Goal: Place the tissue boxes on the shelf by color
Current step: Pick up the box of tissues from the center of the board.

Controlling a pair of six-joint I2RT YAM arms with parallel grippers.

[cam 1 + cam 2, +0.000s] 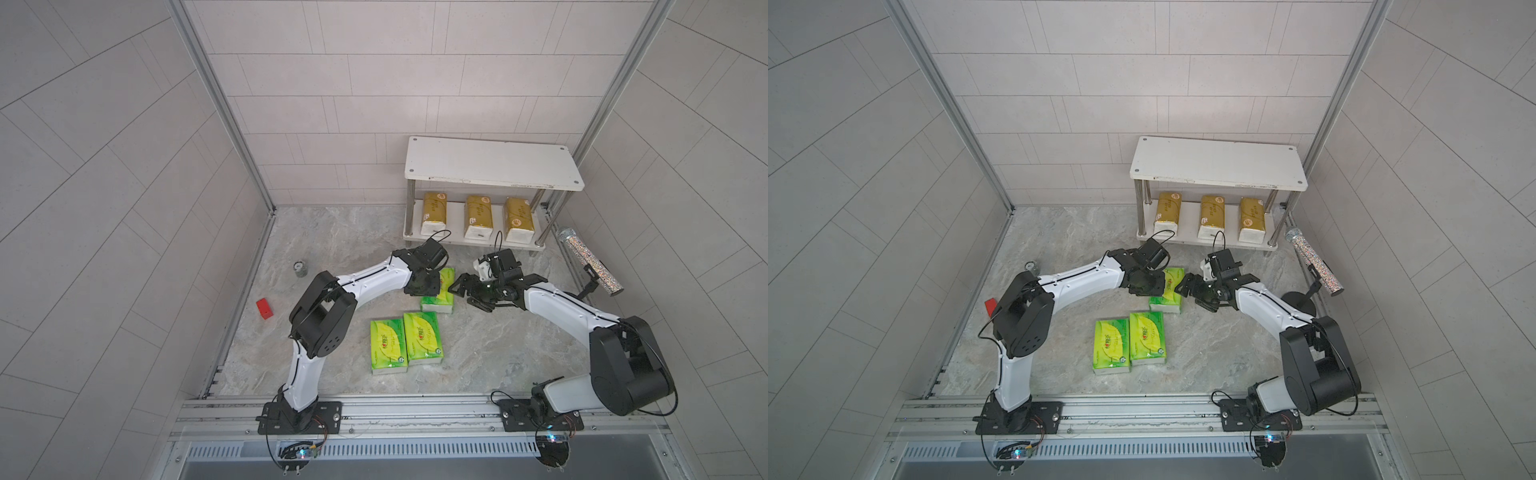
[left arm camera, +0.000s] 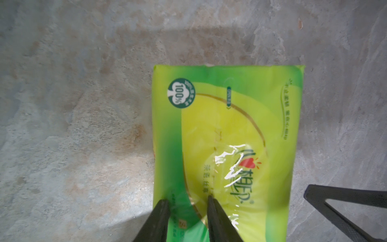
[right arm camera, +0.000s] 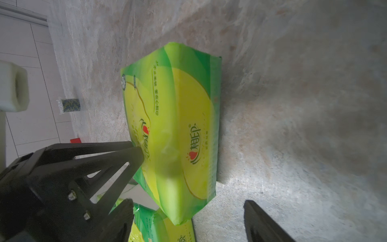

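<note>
Three gold packs (image 1: 476, 216) fill the shelf's (image 1: 490, 162) lower board; left gripper (image 2: 186, 204) is over one green pack (image 1: 445, 279), two others (image 1: 388, 345) wait on the bench (image 1: 332, 249), right gripper (image 3: 187, 202) open, empty.

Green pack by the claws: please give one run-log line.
left claw partly closed over green pack | right claw open | gold packs on lower shelf

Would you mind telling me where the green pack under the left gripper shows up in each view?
Top view: green pack mid-floor, just in front of the shelf.
Top view: same spot.
Left wrist: fills the middle of the picture.
Right wrist: middle, tilted.
Shared landmark: the left gripper, fingers apart at its top face.
</note>
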